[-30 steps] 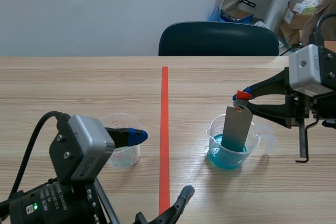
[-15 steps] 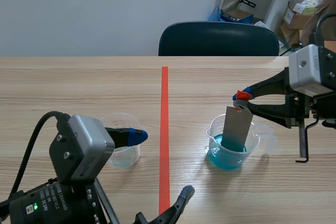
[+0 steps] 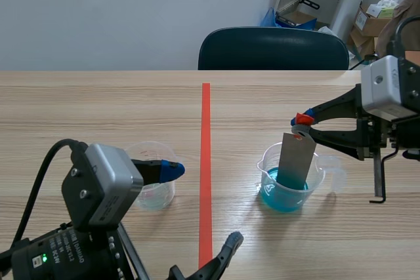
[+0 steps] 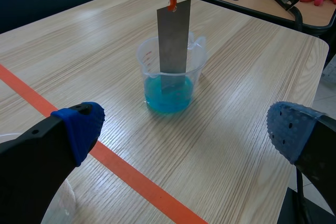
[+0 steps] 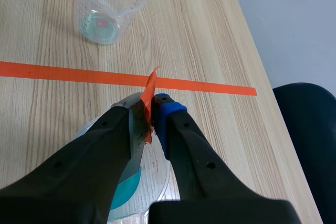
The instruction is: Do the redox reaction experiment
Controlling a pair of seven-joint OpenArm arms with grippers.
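A clear beaker of blue liquid stands right of the tape line. A grey metal strip hangs upright in it, its lower end in the liquid. My right gripper is shut on the orange tab at the strip's top, above the beaker. A clear beaker with a little pale liquid stands left of the line. My left gripper is open and holds nothing, one blue pad over the beaker of pale liquid.
An orange tape line runs down the middle of the wooden table. A dark chair stands behind the far edge, with boxes and clutter at the back right. The table's corner lies past the blue beaker.
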